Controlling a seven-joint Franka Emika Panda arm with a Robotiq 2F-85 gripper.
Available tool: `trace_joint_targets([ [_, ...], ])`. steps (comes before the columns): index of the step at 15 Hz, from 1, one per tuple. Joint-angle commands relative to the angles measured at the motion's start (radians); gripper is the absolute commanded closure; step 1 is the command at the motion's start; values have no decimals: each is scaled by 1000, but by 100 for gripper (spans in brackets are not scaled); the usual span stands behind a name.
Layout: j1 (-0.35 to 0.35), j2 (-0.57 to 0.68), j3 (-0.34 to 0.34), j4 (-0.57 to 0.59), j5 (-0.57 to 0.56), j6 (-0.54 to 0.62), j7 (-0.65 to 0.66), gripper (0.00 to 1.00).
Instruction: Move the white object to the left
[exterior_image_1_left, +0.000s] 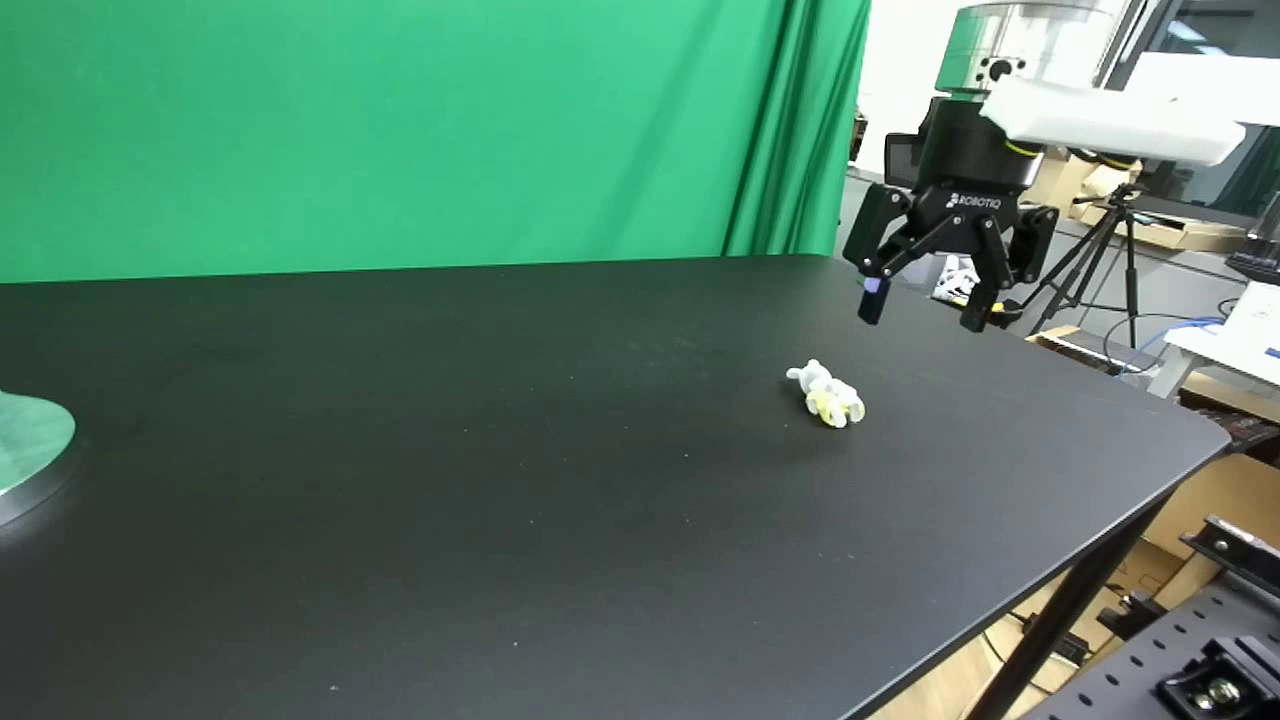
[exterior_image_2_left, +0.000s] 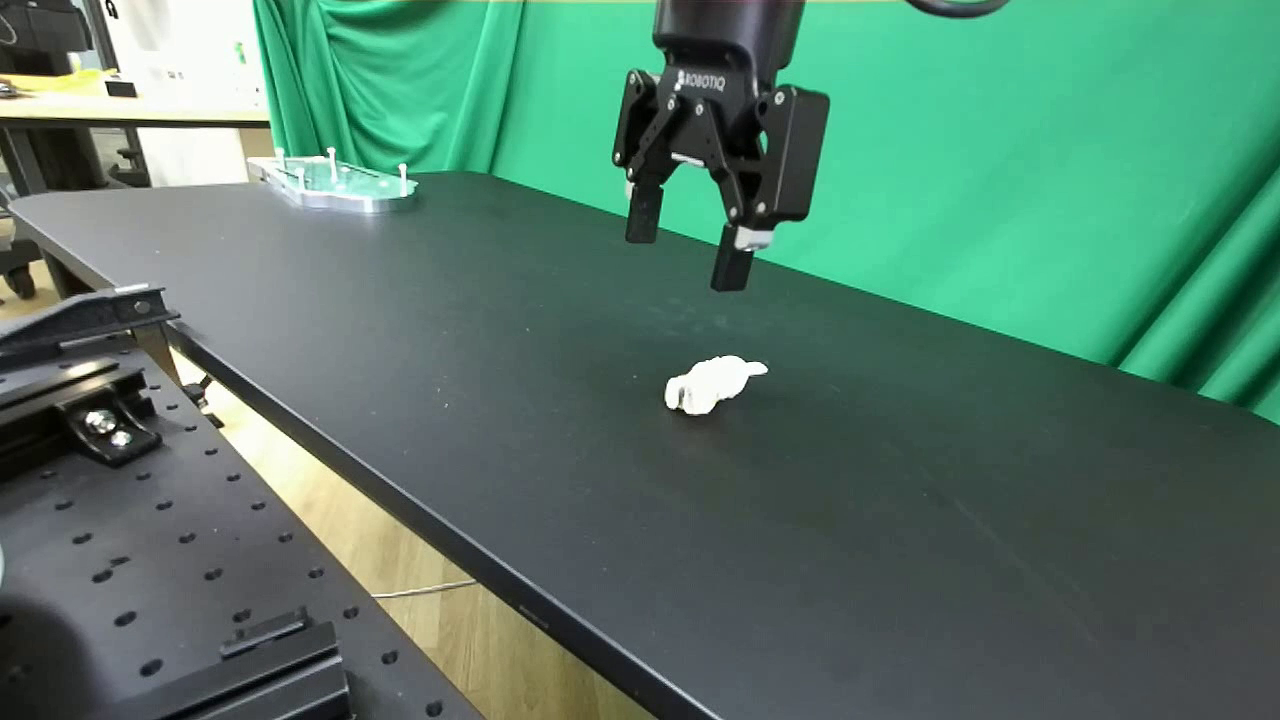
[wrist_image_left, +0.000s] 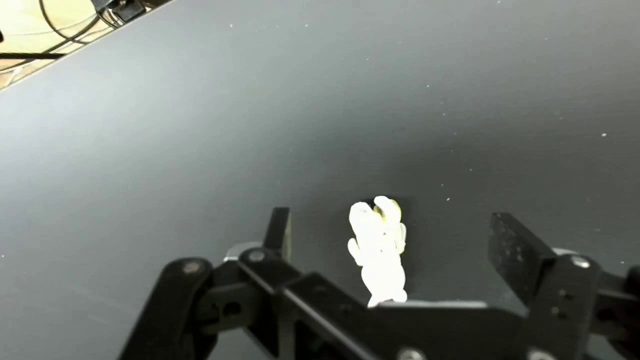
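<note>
Wrist view: we see a lumpy, off-white, oblong object on the black tabletop, long axis and forked end pointing to frame top; above hangs the black two-fingered gripper, fingers apart.

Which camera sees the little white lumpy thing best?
The wrist view: the white thing looks biggest there, with its lumpy bits showing, though very bright. Both exterior views show it smaller, lying on the dark table; in an exterior view its yellow patch shows clearest.
</note>
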Motion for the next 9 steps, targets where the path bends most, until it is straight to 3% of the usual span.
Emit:
trace_joint_targets([
  [1,-5,100,-37,67,-6,39,-69,0],
  [9,4,278,-34,162,90,156,-221,0],
])
